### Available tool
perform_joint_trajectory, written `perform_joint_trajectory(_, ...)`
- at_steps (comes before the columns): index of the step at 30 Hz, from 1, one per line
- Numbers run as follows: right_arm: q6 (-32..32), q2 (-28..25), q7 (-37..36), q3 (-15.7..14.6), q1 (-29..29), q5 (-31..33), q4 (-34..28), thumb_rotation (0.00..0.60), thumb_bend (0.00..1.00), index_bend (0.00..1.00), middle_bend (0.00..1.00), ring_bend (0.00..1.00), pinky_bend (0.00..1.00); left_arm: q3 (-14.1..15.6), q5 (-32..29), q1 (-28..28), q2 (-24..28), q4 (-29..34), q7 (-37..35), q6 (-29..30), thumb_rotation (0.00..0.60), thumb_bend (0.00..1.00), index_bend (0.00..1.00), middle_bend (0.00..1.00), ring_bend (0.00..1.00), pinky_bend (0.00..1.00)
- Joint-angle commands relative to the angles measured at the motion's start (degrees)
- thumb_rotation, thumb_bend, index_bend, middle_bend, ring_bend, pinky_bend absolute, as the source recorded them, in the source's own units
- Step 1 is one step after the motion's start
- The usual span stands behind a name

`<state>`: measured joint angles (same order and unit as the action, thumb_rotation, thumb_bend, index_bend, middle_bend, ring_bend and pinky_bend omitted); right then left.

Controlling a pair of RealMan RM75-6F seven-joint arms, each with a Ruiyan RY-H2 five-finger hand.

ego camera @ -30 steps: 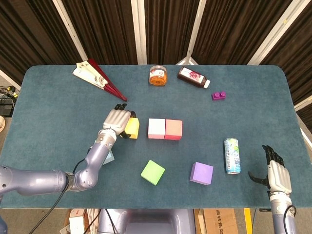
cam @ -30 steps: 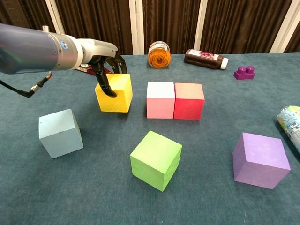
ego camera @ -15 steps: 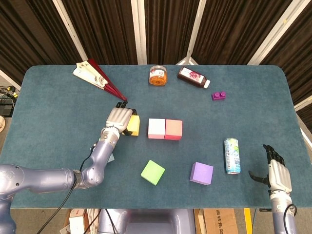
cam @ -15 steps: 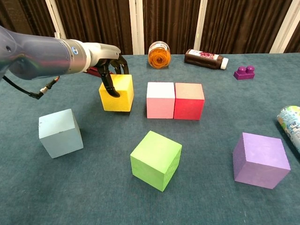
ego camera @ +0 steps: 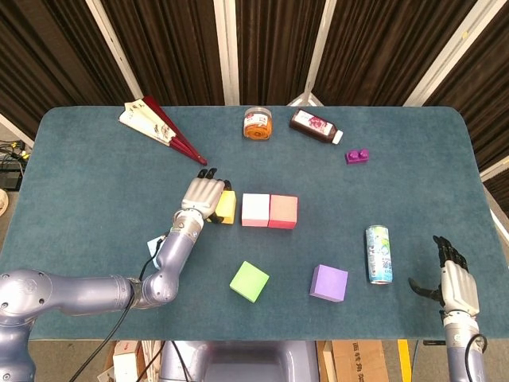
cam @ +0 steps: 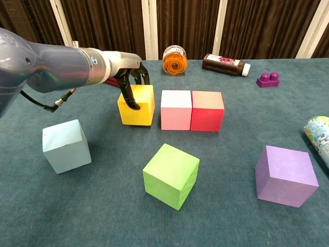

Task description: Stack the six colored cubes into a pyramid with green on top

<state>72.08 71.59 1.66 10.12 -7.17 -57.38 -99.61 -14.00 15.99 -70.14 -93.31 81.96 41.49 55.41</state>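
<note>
My left hand [ego camera: 203, 194] grips the yellow cube [cam: 138, 106] from the left, thumb down its front face. The yellow cube [ego camera: 228, 207] stands just left of the pink cube [cam: 176, 109], a small gap between them. The red cube [cam: 207, 110] touches the pink one's right side. The green cube [cam: 171, 175] lies nearer the front, the purple cube [cam: 285, 175] at the front right, the light blue cube [cam: 66, 145] at the front left. My right hand [ego camera: 455, 283] hangs open over the table's front right part.
An orange jar [ego camera: 257, 123], a dark bottle [ego camera: 316, 126] and a purple toy brick [ego camera: 357, 156] stand along the back. A folded fan [ego camera: 159, 124] lies at the back left. A drink can [ego camera: 378, 254] lies on its side right of the purple cube.
My left hand has moved the yellow cube to the right, close beside the pink cube. The right hand has barely shifted.
</note>
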Motion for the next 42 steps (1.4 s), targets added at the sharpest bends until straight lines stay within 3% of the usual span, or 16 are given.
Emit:
perform_joint_trajectory(1,-0.2,-0.1,-0.2,0.0,0.0,0.1,0.1,0.600,0.27,0.04,0.03,0.00,0.00,-0.3,0.0,0.0,-0.1,0.0,0.1,0.2,0.600,0.36,0.34,0.34,0.00,0.00)
perform_joint_trajectory(42,-0.9,-1.1,-1.9,0.3,0.1,0.5,0.1,0.600,0.27,0.04,0.03,0.00,0.00,-1.6,-1.5,-0.9,-3.4,-2.5,2.9,0.2,0.600,0.35,0.33,0.31,0.00,0.00)
